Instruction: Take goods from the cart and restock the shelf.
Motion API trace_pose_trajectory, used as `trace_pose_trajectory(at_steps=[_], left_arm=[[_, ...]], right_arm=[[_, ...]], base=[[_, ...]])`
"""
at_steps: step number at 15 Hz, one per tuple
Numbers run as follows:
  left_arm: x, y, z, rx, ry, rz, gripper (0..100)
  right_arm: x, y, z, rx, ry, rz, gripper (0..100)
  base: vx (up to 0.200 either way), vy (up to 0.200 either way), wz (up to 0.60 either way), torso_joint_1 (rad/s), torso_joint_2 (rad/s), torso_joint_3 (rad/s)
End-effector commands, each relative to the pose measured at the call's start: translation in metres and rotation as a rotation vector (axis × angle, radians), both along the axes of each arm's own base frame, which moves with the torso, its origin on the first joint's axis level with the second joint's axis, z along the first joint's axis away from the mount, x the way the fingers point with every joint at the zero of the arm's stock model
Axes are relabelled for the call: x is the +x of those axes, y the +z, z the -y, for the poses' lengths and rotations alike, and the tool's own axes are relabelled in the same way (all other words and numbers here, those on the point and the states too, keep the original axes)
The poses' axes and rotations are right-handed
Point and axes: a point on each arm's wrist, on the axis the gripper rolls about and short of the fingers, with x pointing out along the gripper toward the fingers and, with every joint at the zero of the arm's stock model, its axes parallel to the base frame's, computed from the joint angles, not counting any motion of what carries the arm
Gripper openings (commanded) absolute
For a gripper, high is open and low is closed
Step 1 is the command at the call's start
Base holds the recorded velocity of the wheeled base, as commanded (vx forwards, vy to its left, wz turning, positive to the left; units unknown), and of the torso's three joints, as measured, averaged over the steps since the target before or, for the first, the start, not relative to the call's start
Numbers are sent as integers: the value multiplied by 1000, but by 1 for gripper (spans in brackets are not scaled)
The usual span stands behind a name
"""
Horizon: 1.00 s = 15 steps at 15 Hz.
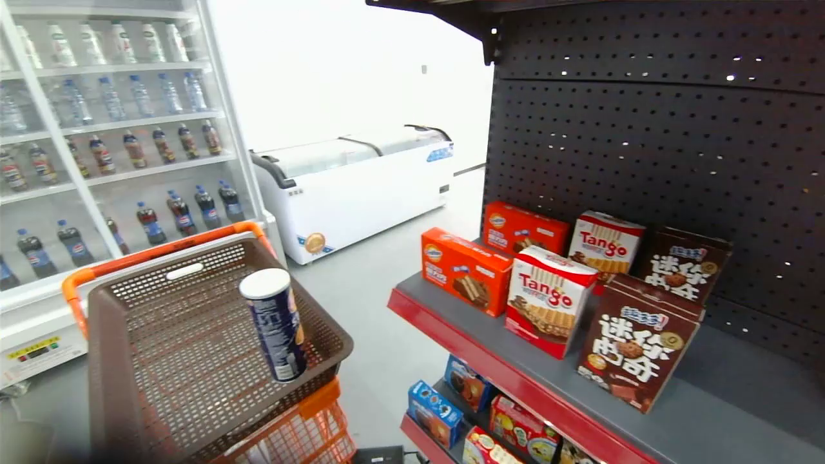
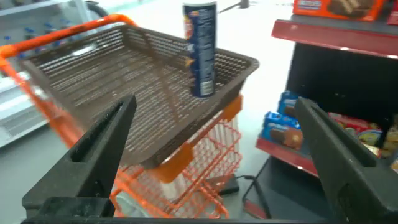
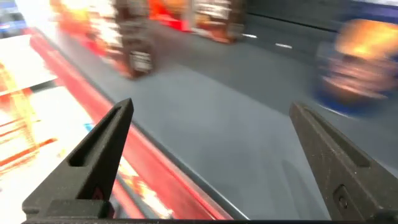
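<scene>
The can [image 1: 274, 325] stands upright in the cart's brown basket [image 1: 161, 335], near the corner closest to the shelf [image 1: 709, 412] – white lid up, dark blue wrap; the left wrist view shows the can [image 2: 200, 50] at the same far corner of the basket [image 2: 93, 68]; the basket sits on the orange cart [image 1: 161, 248], just beside the shelf's red front edge

The left gripper [image 2: 216, 104] hangs on the near side of the basket, apart from the can, fingers spread wide and holding nothing; the right gripper [image 3: 211, 106] is over the bare grey deck of the shelf [image 3: 236, 124], likewise spread wide with nothing in it

On the deck stand three short rows of goods, two deep – orange boxes [image 1: 465, 270] nearest the cart, red-and-white wafer boxes [image 1: 548, 309] in the middle, brown cookie boxes [image 1: 635, 348] next; the deck beyond the brown boxes is bare grey as far as a dark blue item with an orange picture; a lower shelf carries blue boxes [image 1: 435, 412] and other packs, the blue boxes [image 2: 283, 127] also showing in the left wrist view

Behind the cart are a glass cooler [image 1: 129, 129] of bottles and a white chest freezer [image 1: 354, 187]
</scene>
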Motion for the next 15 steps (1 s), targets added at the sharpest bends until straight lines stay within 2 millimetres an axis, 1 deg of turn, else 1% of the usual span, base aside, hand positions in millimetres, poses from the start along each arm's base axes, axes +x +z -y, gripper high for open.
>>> trace_pose_trajectory(at_steps=[1,5,6,7,8,9,10,11,13,14,15], left_arm=[[0,0,0,1,-1,0,100],[0,0,0,-4,6,0,100],[-4,13,-1,17,39,46,100],[-1,31,-1,48,43,-1,100],[7,44,-1,53,52,-78,100],[17,57,-1,56,68,-141,100],[26,63,-2,59,88,-197,100],[45,71,-3,70,125,-287,100],[79,92,-4,73,131,-390,100],[98,101,-3,78,118,-414,100],[107,103,-3,77,120,-423,100]], right_arm=[[0,0,0,-1,0,-1,100],[0,0,0,-1,0,-1,100],[0,0,0,-1,0,-1,100],[0,0,0,-1,0,-1,100],[0,0,0,-1,0,-1,100],[0,0,0,-1,0,-1,100],[0,0,0,-1,0,-1,100],[0,0,0,-1,0,-1,100],[0,0,0,-1,0,-1,100],[0,0,0,-1,0,-1,100],[0,0,0,-1,0,-1,100]], base=[[0,0,0,0,0,0],[0,0,0,0,0,0],[0,0,0,0,0,0],[0,0,0,0,0,0],[0,0,0,0,0,0],[0,0,0,0,0,0],[0,0,0,0,0,0],[0,0,0,0,0,0],[0,0,0,0,0,0],[0,0,0,0,0,0],[0,0,0,0,0,0]])
